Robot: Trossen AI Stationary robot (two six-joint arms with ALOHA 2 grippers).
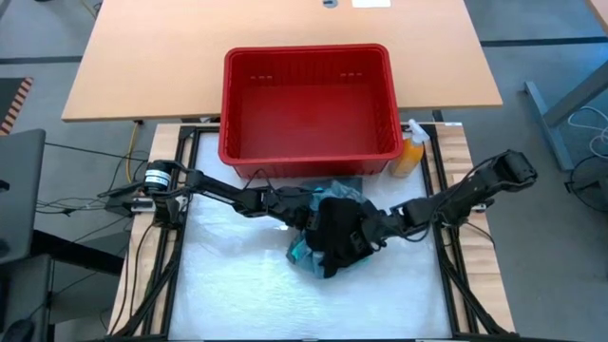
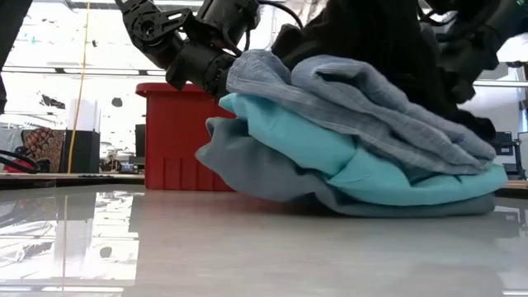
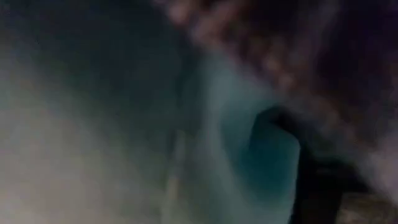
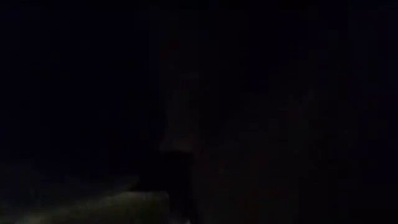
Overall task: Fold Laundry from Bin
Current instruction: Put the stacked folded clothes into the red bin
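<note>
The laundry lies in a heap [image 1: 328,233] on the white table top, in front of the red bin [image 1: 309,52], which shows nothing inside. In the low view a blue-grey striped cloth [image 2: 355,99] lies over a teal garment [image 2: 313,136] and a grey-green one [image 2: 247,165]. A black garment [image 2: 371,33] rises behind them. My left gripper [image 2: 216,73] reaches in from the table's left and is partly open against the striped cloth. My right gripper [image 1: 380,228] comes in from the right and is buried in the black garment [image 1: 337,228]. My left gripper meets the blue-grey striped cloth at its left end [image 2: 235,78], coming in from the table's left and slanting down. The cloth covers the place of contact, so layers and depth do not show. That end is raised. The rest of the cloth drapes over the heap.
An orange spray bottle [image 1: 410,152] stands by the bin's right near corner. The bin [image 2: 177,132] sits just beyond the heap. Bare white table top [image 1: 237,294] lies toward the near edge, and the black frame rails [image 1: 446,266] run along both sides.
</note>
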